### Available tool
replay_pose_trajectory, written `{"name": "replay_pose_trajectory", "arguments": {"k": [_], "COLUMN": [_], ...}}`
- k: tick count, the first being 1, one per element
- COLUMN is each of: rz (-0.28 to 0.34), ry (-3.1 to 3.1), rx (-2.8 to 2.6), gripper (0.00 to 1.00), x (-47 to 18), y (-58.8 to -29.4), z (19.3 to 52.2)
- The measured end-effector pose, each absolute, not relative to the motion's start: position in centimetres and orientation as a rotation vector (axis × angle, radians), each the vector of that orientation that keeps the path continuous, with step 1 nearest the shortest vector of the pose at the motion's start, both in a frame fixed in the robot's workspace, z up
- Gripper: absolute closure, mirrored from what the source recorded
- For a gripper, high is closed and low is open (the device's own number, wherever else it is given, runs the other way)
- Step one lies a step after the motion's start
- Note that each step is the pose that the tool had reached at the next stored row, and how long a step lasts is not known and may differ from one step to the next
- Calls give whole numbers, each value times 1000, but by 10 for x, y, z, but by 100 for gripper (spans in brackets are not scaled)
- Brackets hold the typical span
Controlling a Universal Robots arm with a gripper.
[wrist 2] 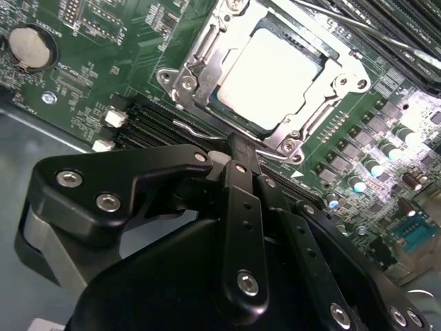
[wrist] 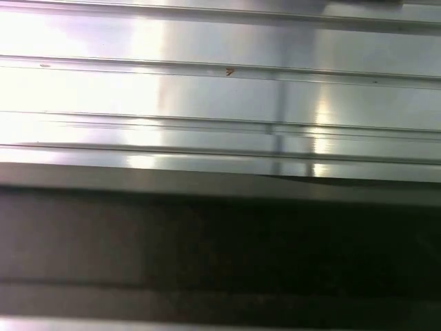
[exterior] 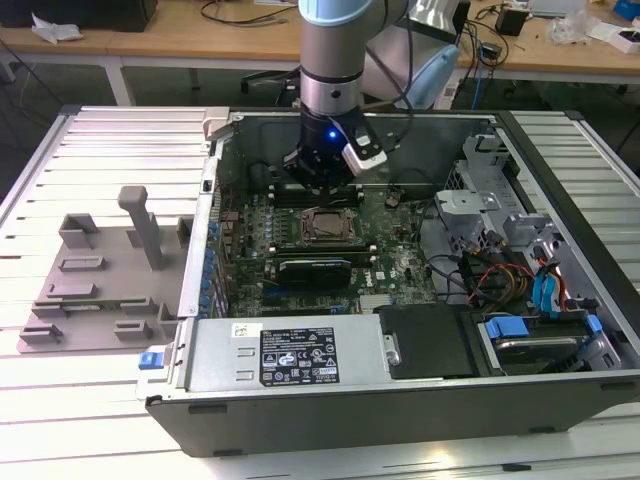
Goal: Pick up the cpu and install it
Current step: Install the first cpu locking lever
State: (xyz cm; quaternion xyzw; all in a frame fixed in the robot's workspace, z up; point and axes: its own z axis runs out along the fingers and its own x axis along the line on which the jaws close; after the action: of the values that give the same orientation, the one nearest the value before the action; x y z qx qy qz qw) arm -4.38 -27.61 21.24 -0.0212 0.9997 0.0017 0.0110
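The cpu (wrist 2: 270,77) lies flat in the socket (wrist 2: 200,52) on the motherboard (wrist 2: 103,55), its pale silvery top facing up inside the metal frame. In the exterior view the socket (exterior: 327,226) sits near the middle of the open computer case (exterior: 400,390), and the chip inside it reads as a small square.

The gripper (exterior: 322,182) hangs straight down over the board, just behind the socket as the exterior view shows it, close to the memory slots. In the second wrist view the black gripper (wrist 2: 238,155) fills the foreground and its tip points toward the near edge of the socket frame; the cpu lies just beyond that tip, forward of it and a little to one side. The chip is square, so no long axis matters; its edges run parallel to the socket frame, which sits slanted in this view.

The jaws look drawn together, with nothing between them, and they appear clear of the cpu. From this, the chip seems already seated.

The grey tray (exterior: 100,285) with upright posts rests on the slatted surface (exterior: 100,140), on the exterior view's left of the case, well apart from the gripper.
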Motion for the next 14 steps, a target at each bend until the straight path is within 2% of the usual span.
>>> {"name": "replay_pose_trajectory", "arguments": {"k": [14], "rz": [-6], "ry": [3130], "rx": [-66], "gripper": [89], "x": [-24], "y": [-275], "z": [210]}}
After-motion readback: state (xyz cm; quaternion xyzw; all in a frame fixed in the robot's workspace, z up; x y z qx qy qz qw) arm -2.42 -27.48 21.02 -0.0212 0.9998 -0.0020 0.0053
